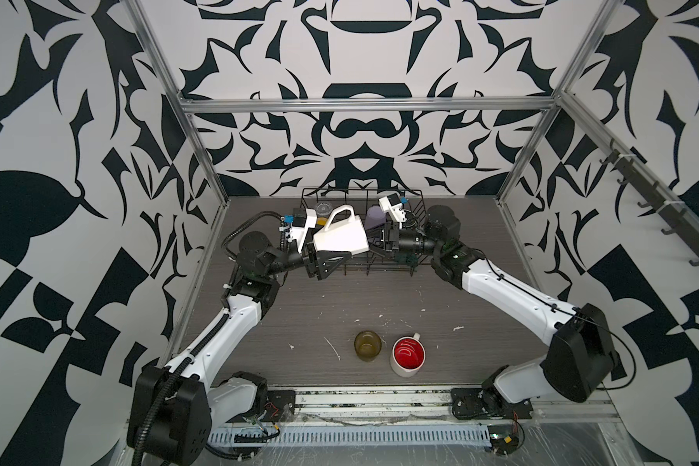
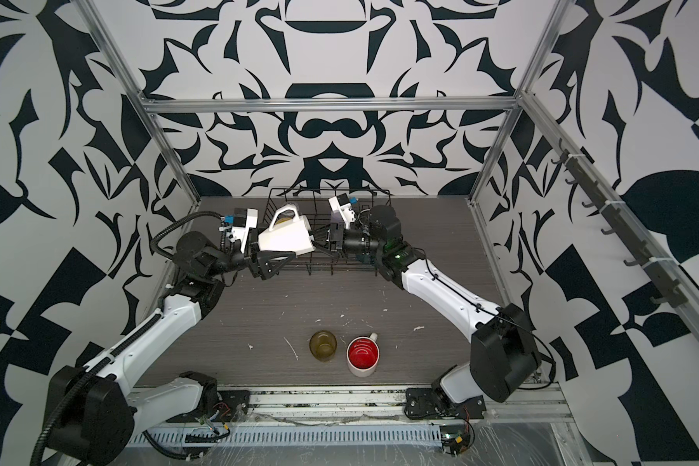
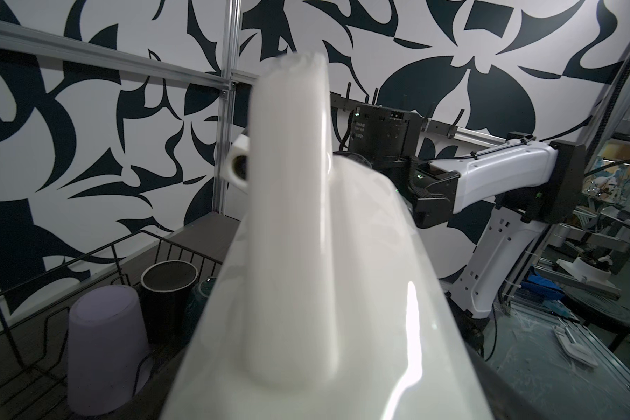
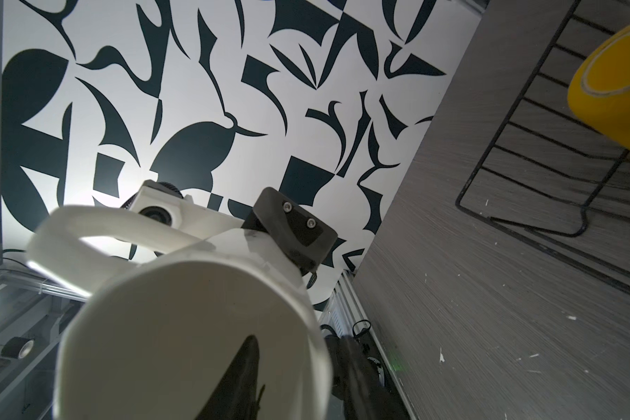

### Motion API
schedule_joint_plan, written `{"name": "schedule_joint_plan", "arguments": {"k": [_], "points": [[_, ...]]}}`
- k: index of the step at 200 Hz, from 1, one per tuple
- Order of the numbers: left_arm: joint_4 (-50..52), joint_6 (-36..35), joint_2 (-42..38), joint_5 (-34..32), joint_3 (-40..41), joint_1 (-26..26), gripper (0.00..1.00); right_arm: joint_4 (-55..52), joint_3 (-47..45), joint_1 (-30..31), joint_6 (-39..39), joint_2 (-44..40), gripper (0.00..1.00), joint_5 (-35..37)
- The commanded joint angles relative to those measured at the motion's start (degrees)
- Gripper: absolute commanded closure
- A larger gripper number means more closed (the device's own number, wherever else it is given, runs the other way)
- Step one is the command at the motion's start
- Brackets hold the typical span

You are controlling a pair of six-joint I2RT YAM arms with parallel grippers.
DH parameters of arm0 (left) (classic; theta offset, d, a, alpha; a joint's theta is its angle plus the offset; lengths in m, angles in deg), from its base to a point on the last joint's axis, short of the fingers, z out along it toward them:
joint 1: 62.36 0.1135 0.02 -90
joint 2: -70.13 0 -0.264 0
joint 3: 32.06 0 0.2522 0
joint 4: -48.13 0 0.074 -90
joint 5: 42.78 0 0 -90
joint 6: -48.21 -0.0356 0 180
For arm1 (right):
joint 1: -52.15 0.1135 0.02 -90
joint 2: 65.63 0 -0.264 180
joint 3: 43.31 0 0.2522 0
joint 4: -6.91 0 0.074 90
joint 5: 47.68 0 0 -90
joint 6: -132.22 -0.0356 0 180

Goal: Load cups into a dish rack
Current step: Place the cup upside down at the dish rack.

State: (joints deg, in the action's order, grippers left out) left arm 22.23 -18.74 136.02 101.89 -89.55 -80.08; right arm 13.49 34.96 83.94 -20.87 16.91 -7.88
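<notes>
White faceted ceramic mug (image 3: 306, 309) is grasped by left gripper (image 1: 333, 252); right wrist view alone shows released right gripper (image 4: 299, 349) reaching inside. Black wire rack (image 1: 380, 266) holds lilac tumbler (image 3: 106, 349).

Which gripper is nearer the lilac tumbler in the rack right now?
Right. The right gripper straddles the rim of the white mug, just in front of the lilac tumbler; the left gripper grips that mug's base, farther toward the robot's left.
</notes>
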Motion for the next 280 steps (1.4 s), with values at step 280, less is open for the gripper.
{"name": "schedule_joint_plan", "arguments": {"k": [280], "points": [[89.4, -2.4, 53.1, -49.3, -82.8, -3.4, 1.00, -48.6, -4.3, -12.0, 34.5, -28.6, 0.19, 36.7]]}}
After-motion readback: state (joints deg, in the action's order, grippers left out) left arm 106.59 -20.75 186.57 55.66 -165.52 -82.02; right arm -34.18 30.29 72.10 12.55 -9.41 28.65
